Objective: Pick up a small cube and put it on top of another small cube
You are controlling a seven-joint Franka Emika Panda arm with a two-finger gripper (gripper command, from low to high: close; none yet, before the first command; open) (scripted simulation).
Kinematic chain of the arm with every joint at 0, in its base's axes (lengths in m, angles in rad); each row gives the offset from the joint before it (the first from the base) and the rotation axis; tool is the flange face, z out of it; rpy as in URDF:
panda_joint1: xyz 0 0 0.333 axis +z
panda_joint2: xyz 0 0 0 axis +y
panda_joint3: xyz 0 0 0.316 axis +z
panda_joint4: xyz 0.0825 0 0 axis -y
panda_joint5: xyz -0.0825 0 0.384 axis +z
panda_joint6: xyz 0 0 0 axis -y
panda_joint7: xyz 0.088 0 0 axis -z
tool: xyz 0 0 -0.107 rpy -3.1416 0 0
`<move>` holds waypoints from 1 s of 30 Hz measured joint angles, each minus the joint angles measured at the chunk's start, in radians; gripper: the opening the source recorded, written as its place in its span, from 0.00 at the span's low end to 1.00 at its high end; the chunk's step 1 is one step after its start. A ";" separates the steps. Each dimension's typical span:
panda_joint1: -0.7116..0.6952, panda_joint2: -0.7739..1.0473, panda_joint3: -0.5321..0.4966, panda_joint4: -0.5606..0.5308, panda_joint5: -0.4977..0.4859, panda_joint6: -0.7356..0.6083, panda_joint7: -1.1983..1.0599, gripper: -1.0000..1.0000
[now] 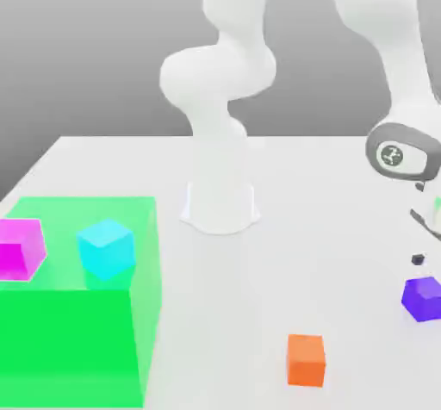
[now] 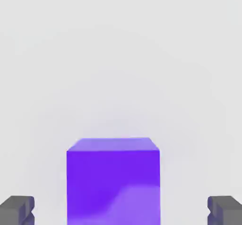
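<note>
Nearest the exterior camera, the orange cube (image 1: 306,359) sits low and right of centre on the white table (image 1: 284,184). At the right edge lies the purple cube (image 1: 422,298), with the gripper (image 1: 424,245) just above it. On the left, a green block (image 1: 77,313) carries a magenta cube (image 1: 19,248) and a cyan cube (image 1: 106,248).

From the hand camera, the purple cube (image 2: 112,181) stands between the two dark fingertips (image 2: 17,210), which are spread wide, clear of its sides.
</note>
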 joint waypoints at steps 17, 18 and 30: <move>-0.122 -0.230 -0.043 -0.052 0.128 -0.173 0.035 0.00; -0.145 -0.247 -0.068 -0.057 0.139 -0.184 0.062 0.00; -0.344 -0.177 -0.195 -0.074 0.226 -0.097 0.231 1.00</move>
